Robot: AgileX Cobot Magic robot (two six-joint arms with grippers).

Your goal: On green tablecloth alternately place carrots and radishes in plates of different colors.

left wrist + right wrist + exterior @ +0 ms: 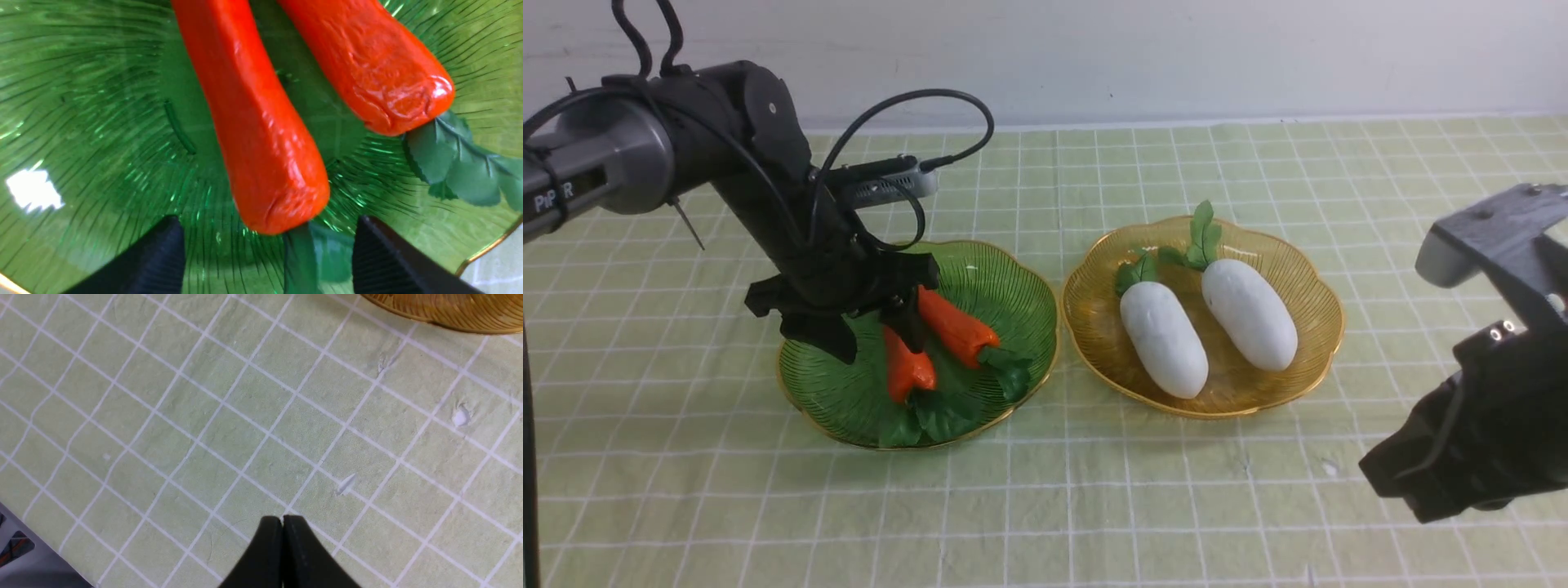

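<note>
Two orange carrots (907,367) (956,327) lie side by side in the green plate (1021,286) on the green tablecloth (1094,506). My left gripper (874,331) hangs low over that plate, open, its fingers either side of the nearer carrot without touching it. In the left wrist view the gripper (267,220) stands astride the thick end of that carrot (253,122), with the other carrot (367,69) beside it. Two white radishes (1164,339) (1250,314) lie in the amber plate (1307,278). My right gripper (1388,478) (282,522) is shut and empty above the cloth.
A pale wall (1176,57) runs along the back of the table. The right wrist view shows the amber plate's rim (449,314), small white nicks in the cloth (461,416), and the cloth's edge with grey surface beyond (24,559).
</note>
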